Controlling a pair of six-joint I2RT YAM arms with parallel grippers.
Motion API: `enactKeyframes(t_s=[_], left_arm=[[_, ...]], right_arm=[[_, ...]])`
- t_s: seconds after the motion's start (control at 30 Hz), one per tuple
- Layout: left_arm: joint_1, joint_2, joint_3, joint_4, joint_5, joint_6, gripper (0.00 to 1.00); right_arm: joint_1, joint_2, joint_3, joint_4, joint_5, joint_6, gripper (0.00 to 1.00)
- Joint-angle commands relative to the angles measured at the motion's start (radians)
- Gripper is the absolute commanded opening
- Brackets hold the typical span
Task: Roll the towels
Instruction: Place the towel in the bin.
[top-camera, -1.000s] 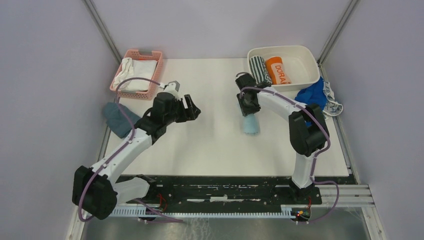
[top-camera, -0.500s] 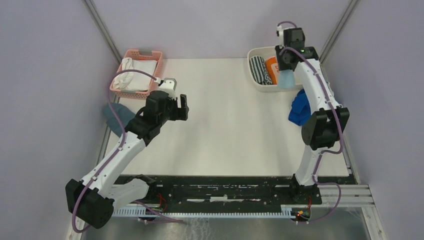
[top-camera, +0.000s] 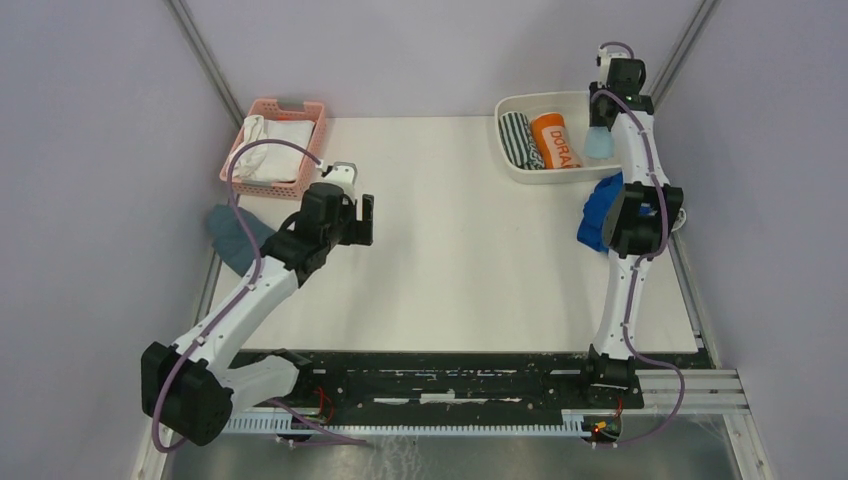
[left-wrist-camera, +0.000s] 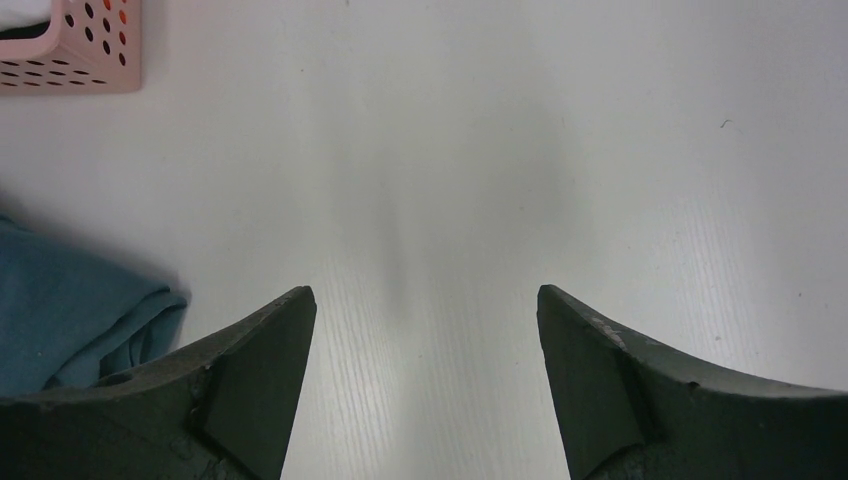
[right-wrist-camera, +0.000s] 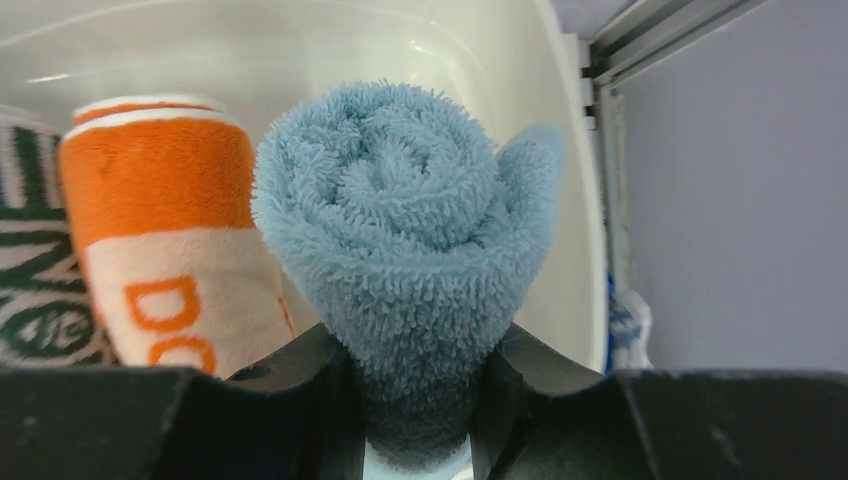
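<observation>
The right gripper (right-wrist-camera: 415, 385) is clenched on the light blue towel (right-wrist-camera: 400, 220), which is rolled and hangs over the far right part of the bin (top-camera: 540, 95), close to its right wall. An orange roll (right-wrist-camera: 170, 230) and a striped roll (top-camera: 517, 138) lie in the bin to its left.

The main risk is the release. The roll's outer flap stands a little off on its right side, so once the jaws let go the towel could loosen or unfurl as it lands. It sits nearer the wall than the middle. If it drops from here it might catch the rim and tip out, or land leaning on the orange roll instead of lying flat. How high it hangs above the bin floor I cannot tell.

The royal blue towel (top-camera: 598, 215) lies crumpled at the table's (top-camera: 450, 250) right edge, right by that arm's elbow — a careless retreat could drag it off. A scrap of the patterned towel (right-wrist-camera: 627, 325) shows just beyond the bin.

The left gripper (left-wrist-camera: 425, 292) hangs spread wide over bare table, holding nothing. The teal cloth (left-wrist-camera: 70, 310) is just beside its left finger — grabbing that would be the wrong pick.
</observation>
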Motion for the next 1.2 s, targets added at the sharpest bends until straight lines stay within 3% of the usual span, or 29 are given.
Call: enactKeyframes(t_s=[0.0, 0.4, 0.8, 1.0, 1.07, 1.17], left_arm=[[0.014, 0.026, 0.003, 0.038, -0.020, 0.030, 0.88], [0.023, 0.096, 0.015, 0.050, 0.037, -0.007, 0.88], [0.026, 0.135, 0.030, 0.026, 0.044, -0.013, 0.88], [0.028, 0.146, 0.032, 0.017, 0.044, -0.016, 0.87], [0.028, 0.150, 0.033, 0.014, 0.046, -0.019, 0.87], [0.028, 0.153, 0.037, 0.010, 0.046, -0.019, 0.87]], right_arm=[[-0.001, 0.089, 0.043, 0.150, -0.035, 0.001, 0.05], [0.000, 0.141, -0.044, 0.074, -0.253, 0.115, 0.11], [0.001, 0.288, 0.050, -0.061, -0.188, 0.269, 0.20], [0.000, 0.328, 0.073, -0.071, -0.141, 0.297, 0.35], [-0.003, 0.326, 0.076, -0.061, -0.115, 0.303, 0.44], [-0.003, 0.273, 0.004, 0.010, -0.148, 0.283, 0.51]])
